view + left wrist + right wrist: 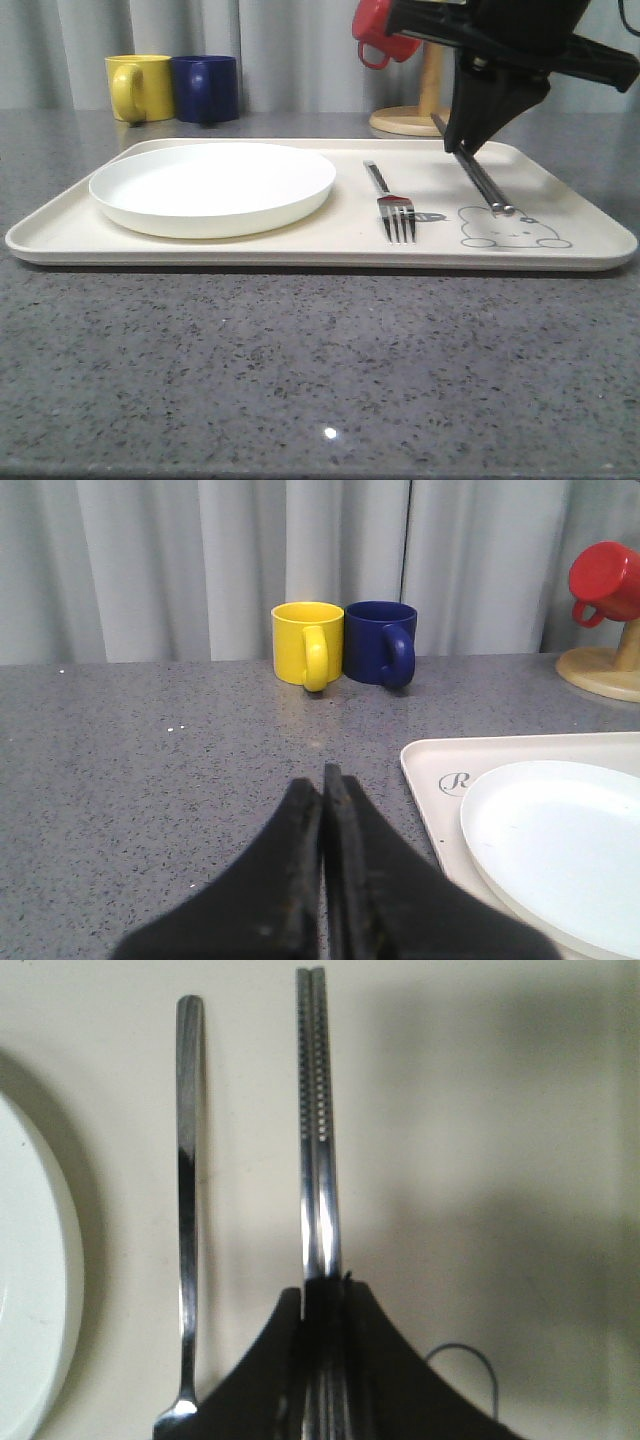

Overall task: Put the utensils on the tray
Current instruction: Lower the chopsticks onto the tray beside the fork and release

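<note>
I saw the chopsticks point(483, 181) side by side as a tight pair held above the right part of the tray point(300, 250), their near ends over the grey rabbit drawing point(512, 229). My right gripper point(461, 146) was closed down onto their far portion, fingers pinched against the pair with no gap I could make out; from the right wrist view the two sticks point(318, 1130) ran straight out from between the black fingers point(250, 1370). The fork point(392, 203) lay just left of them, parallel and apart, tines toward me, with the white plate point(213, 186) further left on the tray. My left gripper point(323, 810) was fully closed on nothing, hovering over the grey table point(150, 770) beside the tray's corner point(430, 765). Behind stood a yellow mug point(139, 87) touching a blue mug point(205, 88), and a red mug point(383, 32) hung on the wooden stand point(415, 112).
</note>
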Motion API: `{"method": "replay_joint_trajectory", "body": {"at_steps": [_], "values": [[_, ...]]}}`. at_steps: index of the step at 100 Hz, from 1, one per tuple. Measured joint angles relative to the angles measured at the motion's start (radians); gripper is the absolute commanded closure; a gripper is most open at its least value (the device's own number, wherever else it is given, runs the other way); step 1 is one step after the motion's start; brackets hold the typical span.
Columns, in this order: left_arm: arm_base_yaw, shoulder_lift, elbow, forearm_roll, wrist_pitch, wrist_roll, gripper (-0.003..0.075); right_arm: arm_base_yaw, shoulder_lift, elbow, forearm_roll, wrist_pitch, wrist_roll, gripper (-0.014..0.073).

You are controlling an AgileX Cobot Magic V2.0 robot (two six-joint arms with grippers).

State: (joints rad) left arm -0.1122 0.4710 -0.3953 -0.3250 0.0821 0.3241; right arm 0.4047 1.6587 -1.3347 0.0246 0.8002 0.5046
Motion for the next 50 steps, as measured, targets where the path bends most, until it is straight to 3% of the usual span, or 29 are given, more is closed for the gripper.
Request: {"method": "replay_joint_trajectory", "body": {"at_steps": [50], "values": [[0.000, 0.000, 0.000, 0.000, 0.000, 0.000, 0.0738, 0.014, 0.082, -0.002, 0.000, -0.024, 0.023, 0.0622]]}}
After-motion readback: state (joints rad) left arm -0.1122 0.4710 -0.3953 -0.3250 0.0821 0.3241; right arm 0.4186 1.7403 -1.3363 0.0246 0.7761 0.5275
